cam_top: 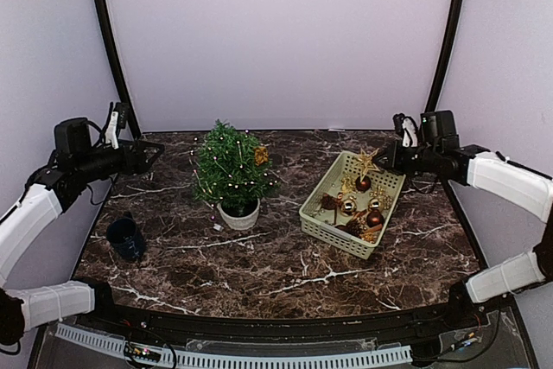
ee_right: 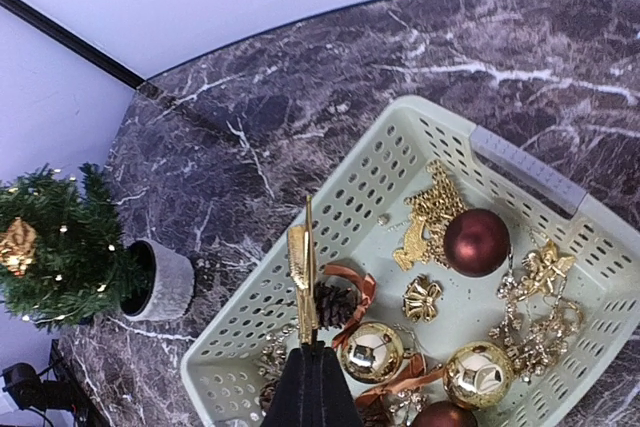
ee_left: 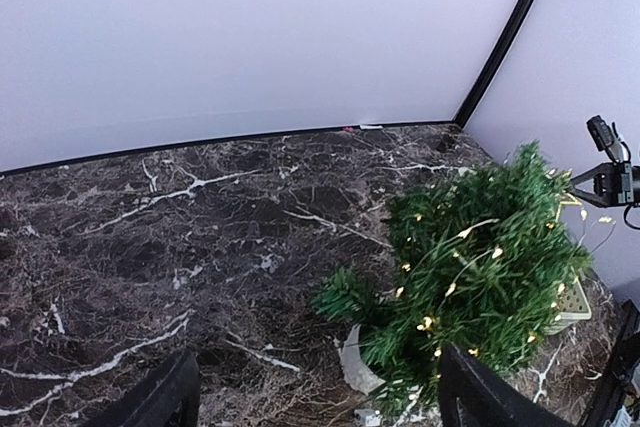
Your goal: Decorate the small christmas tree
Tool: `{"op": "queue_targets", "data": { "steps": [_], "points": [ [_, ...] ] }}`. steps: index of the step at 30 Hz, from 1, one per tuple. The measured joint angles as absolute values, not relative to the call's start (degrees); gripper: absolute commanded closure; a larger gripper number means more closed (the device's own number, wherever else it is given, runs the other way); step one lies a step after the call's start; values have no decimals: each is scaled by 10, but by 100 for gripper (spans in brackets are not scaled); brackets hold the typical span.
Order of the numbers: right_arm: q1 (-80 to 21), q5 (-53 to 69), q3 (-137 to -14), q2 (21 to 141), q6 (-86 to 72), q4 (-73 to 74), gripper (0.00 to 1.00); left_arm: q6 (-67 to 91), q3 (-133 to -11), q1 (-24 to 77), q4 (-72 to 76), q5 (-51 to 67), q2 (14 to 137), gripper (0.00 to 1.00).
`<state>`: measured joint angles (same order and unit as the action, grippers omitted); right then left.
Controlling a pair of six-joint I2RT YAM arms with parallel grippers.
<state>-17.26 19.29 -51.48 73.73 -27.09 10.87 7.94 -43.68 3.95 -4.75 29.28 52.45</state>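
The dark marble surface (cam_top: 285,274) runs under everything. My tree (cam_top: 229,166) stands upright on it in a white pot (cam_top: 239,216), left of the middle. It is strung with small lit lights (ee_left: 497,252), and a gold ornament (cam_top: 260,155) hangs on its right side near the top.

Right of the tree, near but not touching, lies the pale green basket (cam_top: 321,213), set at a slant.

My left tool (cam_top: 155,151) hangs left of the tree at about treetop height, apart from the branches. Its fingers (ee_left: 160,397) are spread wide with nothing between them.

My right tool (cam_top: 386,157) is well right of the tree, above the basket's far end. It is pressed together on a thin gold piece that the wrist view shows edge-on. From above it looks like a star (cam_top: 365,162), though I can't be sure of its shape.

Left of the tree and nearer my bases sits a dark blue cup (cam_top: 126,238), well apart from it.

In the basket lie two red balls (ee_right: 476,241), two gold balls (ee_right: 372,350), a pinecone (ee_right: 335,302) and gold trinkets (ee_right: 432,212).
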Motion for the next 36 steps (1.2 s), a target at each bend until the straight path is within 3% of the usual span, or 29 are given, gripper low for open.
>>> {"op": "queue_targets", "data": {
  "steps": [9,20,36],
  "points": [
    [-223,195,-608,651,-229,213,100,86,-656,218,-161,229,541,20],
    [-283,214,-606,666,-230,230,100,108,-738,464,-201,184,658,20],
    [-377,405,-595,659,-276,105,100,184,-818,500,-169,288,792,18]
  ]
}}
